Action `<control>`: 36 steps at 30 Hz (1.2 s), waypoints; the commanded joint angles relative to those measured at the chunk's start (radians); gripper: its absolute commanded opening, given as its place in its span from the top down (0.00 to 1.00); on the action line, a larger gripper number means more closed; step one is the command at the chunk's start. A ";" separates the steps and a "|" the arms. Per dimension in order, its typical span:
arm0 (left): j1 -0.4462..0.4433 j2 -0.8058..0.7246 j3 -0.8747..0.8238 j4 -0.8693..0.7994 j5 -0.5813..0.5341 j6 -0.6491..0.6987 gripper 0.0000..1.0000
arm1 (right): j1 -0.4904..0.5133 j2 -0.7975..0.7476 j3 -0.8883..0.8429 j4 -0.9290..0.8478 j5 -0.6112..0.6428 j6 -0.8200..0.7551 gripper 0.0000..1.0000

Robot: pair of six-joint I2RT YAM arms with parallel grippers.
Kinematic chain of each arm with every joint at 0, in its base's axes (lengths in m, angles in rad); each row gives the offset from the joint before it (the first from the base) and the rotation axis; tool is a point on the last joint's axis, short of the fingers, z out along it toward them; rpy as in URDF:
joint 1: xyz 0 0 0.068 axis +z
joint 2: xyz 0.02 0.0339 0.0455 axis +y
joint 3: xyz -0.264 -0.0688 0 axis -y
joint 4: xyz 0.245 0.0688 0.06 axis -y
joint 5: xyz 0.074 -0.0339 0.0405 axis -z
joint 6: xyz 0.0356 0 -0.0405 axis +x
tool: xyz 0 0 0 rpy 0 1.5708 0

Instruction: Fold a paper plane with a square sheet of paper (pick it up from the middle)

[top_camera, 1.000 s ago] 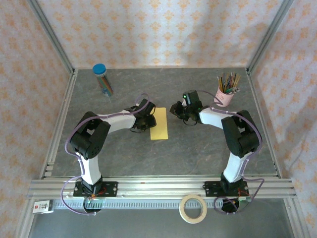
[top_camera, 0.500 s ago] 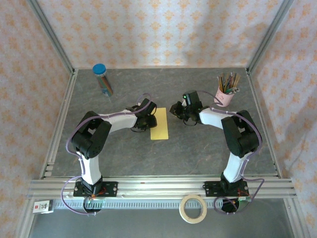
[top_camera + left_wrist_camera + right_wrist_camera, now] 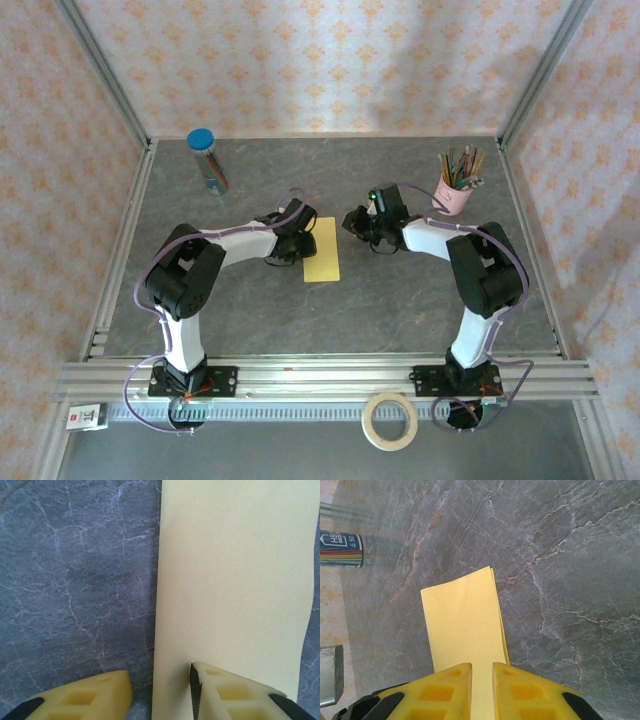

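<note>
The square sheet of paper (image 3: 322, 250) lies on the grey table, folded in half into a narrow yellow rectangle. My left gripper (image 3: 302, 240) is at its left long edge. In the left wrist view this gripper (image 3: 161, 687) is open, with one finger on the bare table and the other over the paper (image 3: 230, 580), so the edge lies between them. My right gripper (image 3: 351, 220) is by the paper's far right corner. Its fingers (image 3: 482, 675) stand barely apart, clamping nothing, and the paper (image 3: 462, 625) with its two layers shows through the narrow gap and beyond the tips.
A clear pencil tube with a blue cap (image 3: 207, 160) stands at the back left. A pink cup of pencils (image 3: 457, 188) stands at the back right, close behind the right arm. A tape roll (image 3: 390, 420) rests on the front rail. Metal frame posts border the table.
My left gripper is still at the paper's left edge. The right arm and the paper have not moved.
</note>
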 commanded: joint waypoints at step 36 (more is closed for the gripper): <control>0.000 0.067 -0.013 -0.022 0.055 0.055 0.62 | 0.050 0.062 0.012 0.019 -0.093 -0.046 0.84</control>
